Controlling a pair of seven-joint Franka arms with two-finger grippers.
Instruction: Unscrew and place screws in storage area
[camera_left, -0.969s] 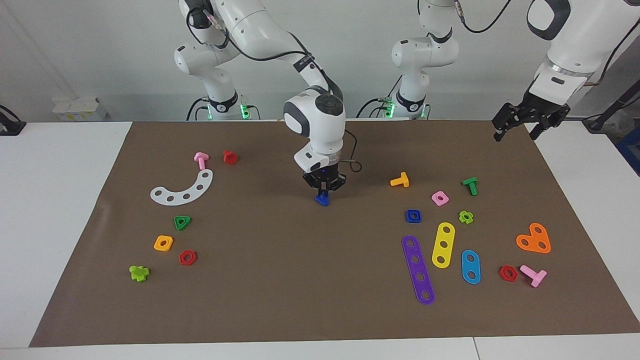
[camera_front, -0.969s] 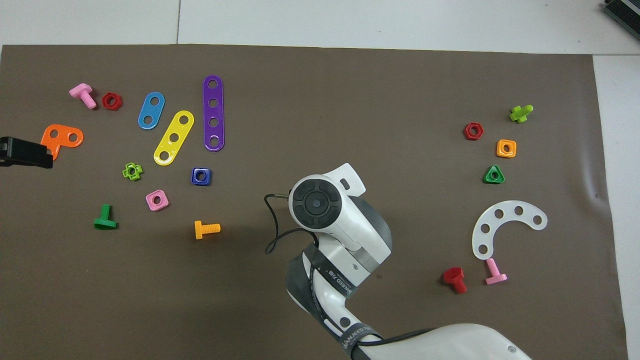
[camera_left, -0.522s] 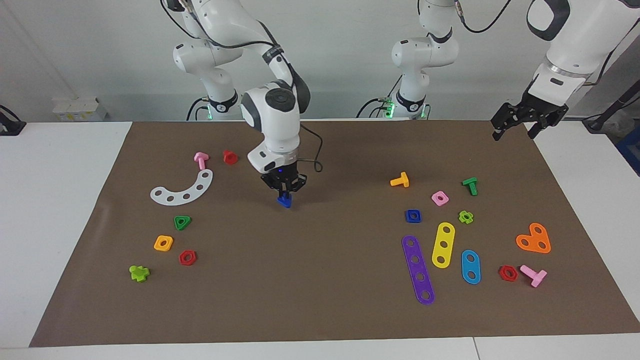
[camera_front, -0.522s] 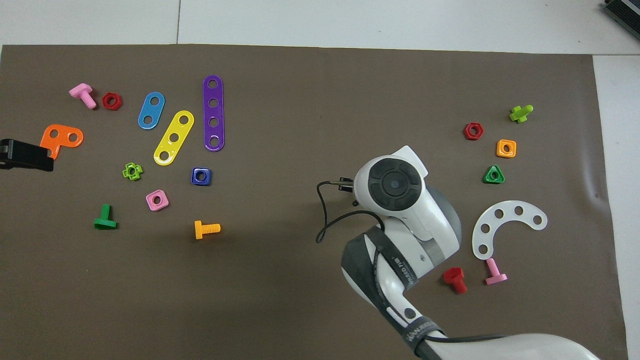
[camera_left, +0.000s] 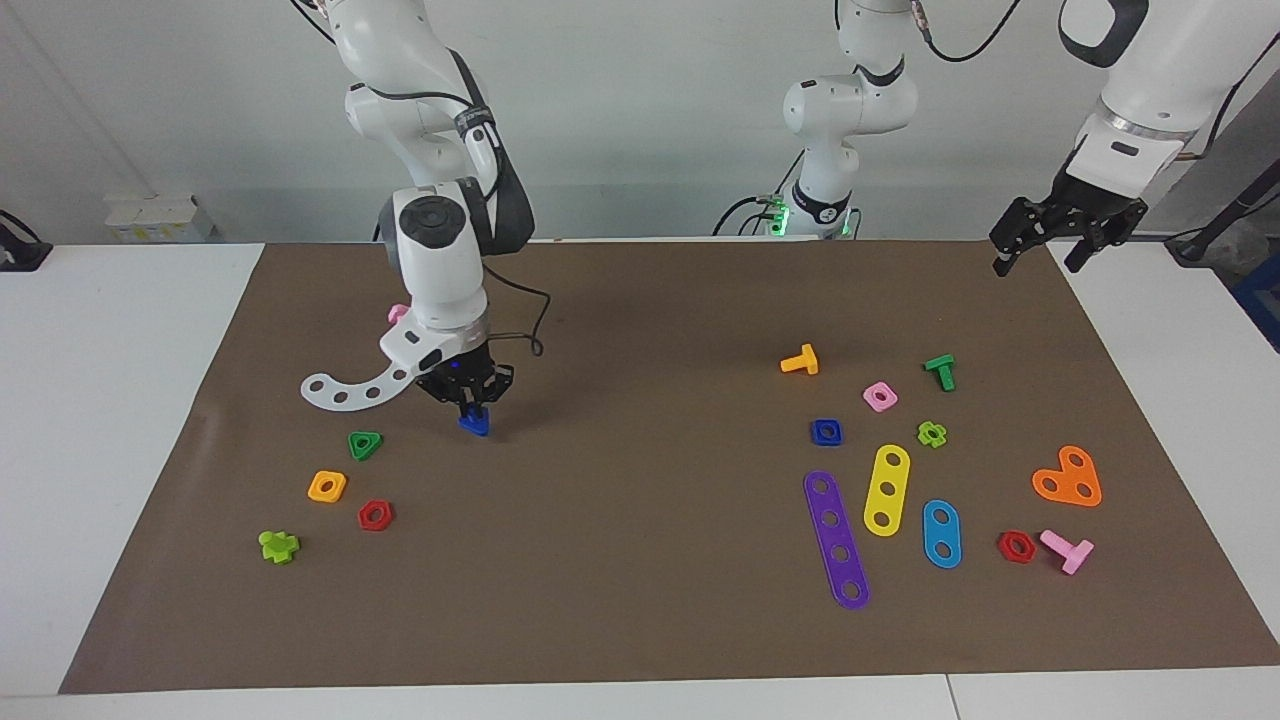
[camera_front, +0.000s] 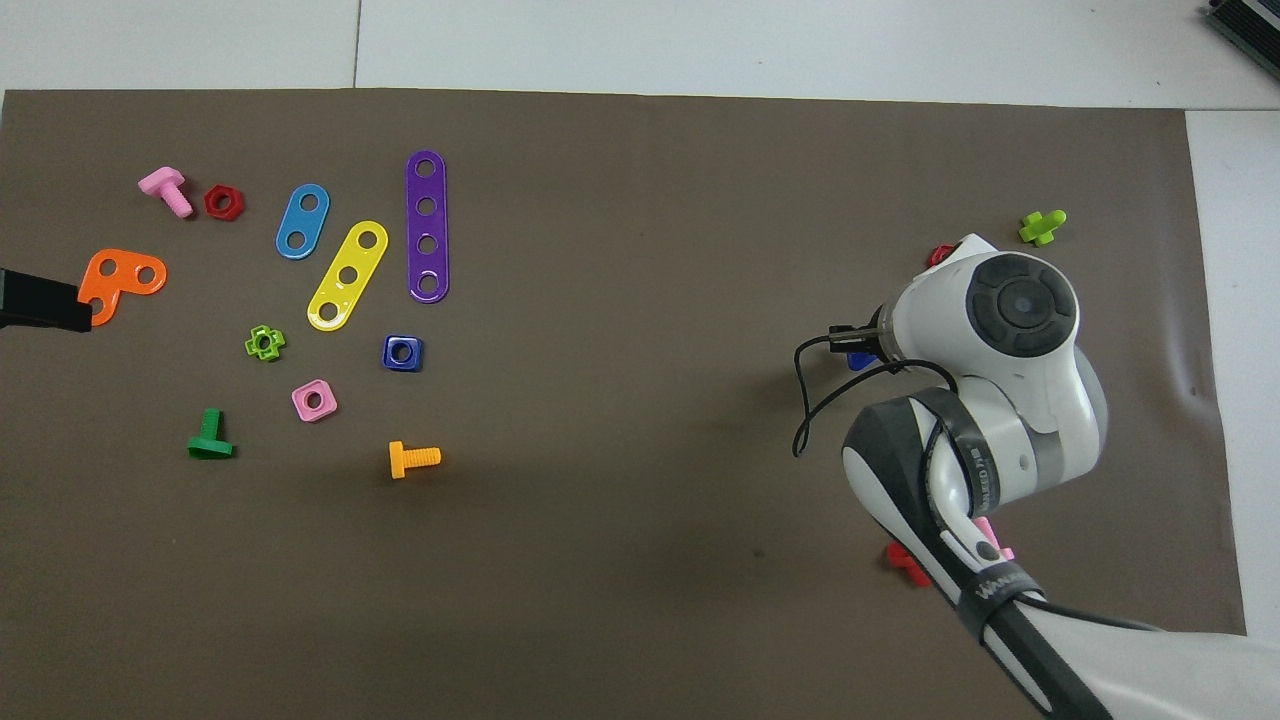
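My right gripper (camera_left: 471, 408) is shut on the blue screw (camera_left: 474, 422) and holds it low over the mat, beside the white curved strip (camera_left: 350, 390). This patch with the green triangular nut (camera_left: 364, 444), orange nut (camera_left: 327, 486) and red nut (camera_left: 375, 515) is the storage area. In the overhead view only a corner of the screw (camera_front: 858, 360) shows under the right wrist, which hides the white strip. My left gripper (camera_left: 1036, 262) is open and empty, raised over the mat's corner at the left arm's end, and waits.
A lime cross bolt (camera_left: 278, 546) lies in the storage patch. Toward the left arm's end lie a blue square nut (camera_left: 826, 431), an orange bolt (camera_left: 800, 361), purple (camera_left: 836, 539), yellow (camera_left: 886, 489) and blue (camera_left: 941, 533) strips, and an orange plate (camera_left: 1068, 478).
My right arm has carried the blue screw from over the middle of the mat toward the right arm's end, to beside the white strip. The left gripper has barely moved.
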